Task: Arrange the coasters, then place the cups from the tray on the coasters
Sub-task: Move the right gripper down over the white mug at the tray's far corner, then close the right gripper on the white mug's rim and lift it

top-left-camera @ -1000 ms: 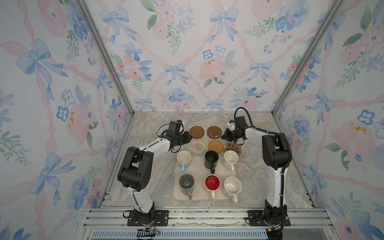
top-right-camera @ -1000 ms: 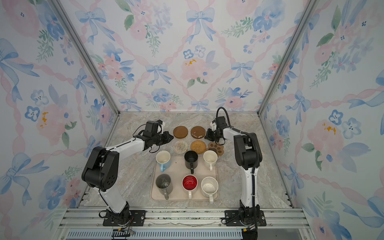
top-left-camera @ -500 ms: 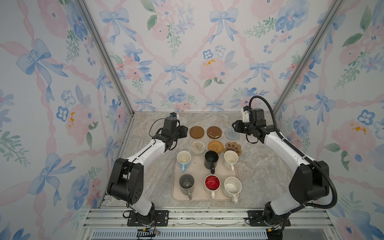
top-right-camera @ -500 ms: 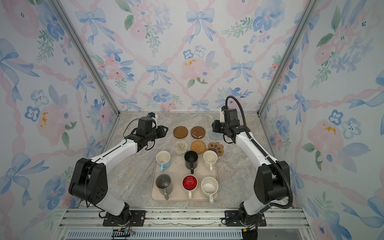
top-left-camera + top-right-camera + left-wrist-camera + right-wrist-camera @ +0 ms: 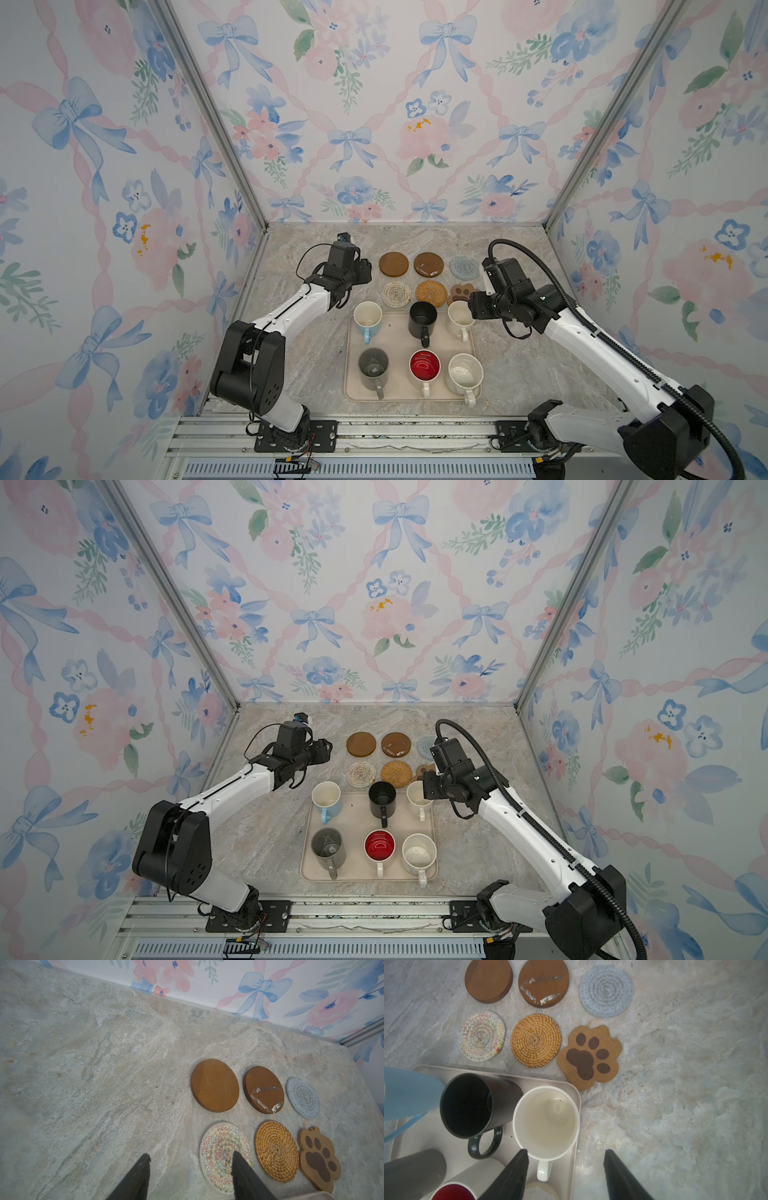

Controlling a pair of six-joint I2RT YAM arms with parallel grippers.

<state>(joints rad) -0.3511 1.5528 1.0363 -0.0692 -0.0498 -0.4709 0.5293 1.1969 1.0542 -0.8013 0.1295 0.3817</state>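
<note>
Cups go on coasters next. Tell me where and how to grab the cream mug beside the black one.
Probably take the cream mug by its wall on the side away from the black mug, coming down from above with the right gripper, one finger inside. It stands upright, mouth open, and that side faces only the rim of the tray.

The left arm (image 5: 291, 312) stretches forward and inward, the left gripper (image 5: 190, 1154) parted and empty. The right arm (image 5: 602, 357) angles inward, the right gripper (image 5: 565, 1150) likewise spread, holding nothing.
</note>
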